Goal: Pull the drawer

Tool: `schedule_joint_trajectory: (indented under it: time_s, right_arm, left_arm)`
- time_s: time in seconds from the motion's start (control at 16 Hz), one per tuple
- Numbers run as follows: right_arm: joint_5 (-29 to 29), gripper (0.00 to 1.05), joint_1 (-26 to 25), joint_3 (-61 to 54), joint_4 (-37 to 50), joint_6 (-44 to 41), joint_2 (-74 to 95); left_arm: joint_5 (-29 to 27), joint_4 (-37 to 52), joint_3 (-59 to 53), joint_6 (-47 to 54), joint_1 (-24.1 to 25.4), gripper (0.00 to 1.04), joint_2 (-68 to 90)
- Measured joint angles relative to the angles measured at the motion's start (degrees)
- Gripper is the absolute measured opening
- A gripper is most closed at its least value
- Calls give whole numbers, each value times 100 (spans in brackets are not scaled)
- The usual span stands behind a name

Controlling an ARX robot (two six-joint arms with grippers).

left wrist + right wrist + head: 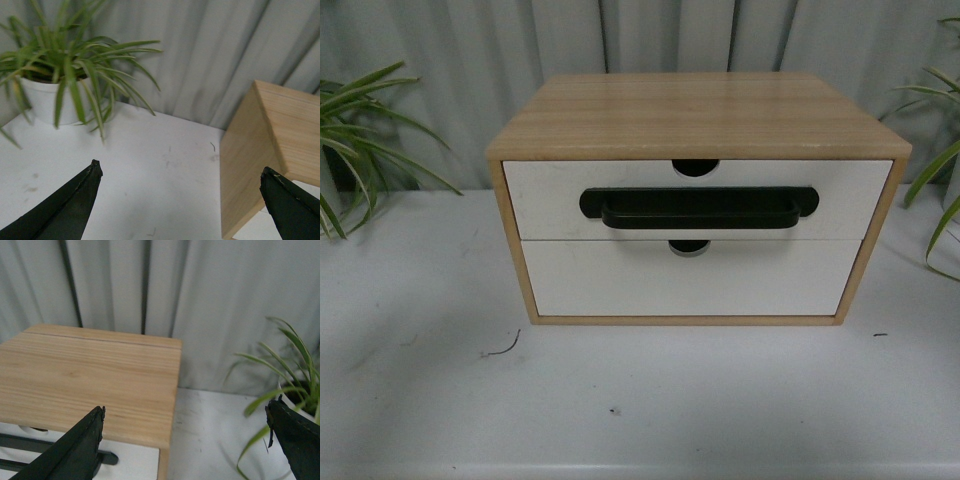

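None of the pull is done, as far as I can judge: the wide shallow drawer (545,200) with the white front, long black bar handle (698,207) and half-round notch sits shut in the upper slot of the light wood cabinet (690,115) on the white table (620,400), directly above the plain white handle-less drawer (620,282). Reaching, gripping and pulling all remain, since the left gripper (180,167) hangs with jaws spread wide off the cabinet's left side and the right gripper (186,405) hovers equally wide above its right front corner, neither touching the handle.
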Motion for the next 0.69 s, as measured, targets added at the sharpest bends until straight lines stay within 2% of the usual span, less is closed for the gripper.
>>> schedule_joint_trajectory:
  time_s: [0.19,0.31,0.44,0.56,0.69]
  right_arm:
    - [-769,98,424,931,-22,-1676,557]
    - [-1462,98,365,1263,-409,-3261,837]
    - [-2090,98,203,1427,-1137,-5134,1139]
    - [-2459,98,33,1648,-1895,-6745,1340]
    - [-2529,98,-118,1845,-2476,-8345,1609]
  left_arm:
    - [955,-691,1471,1279,-719,98,1502]
    - [1725,-1812,2468,2699,-1316,98,2048]
    - [2184,-3067,3327,4057,-1766,98,2400]
    - [2358,-4256,4013,5097,-2072,98,2747]
    - [2374,-5353,4614,5873,-2415,98,3165]
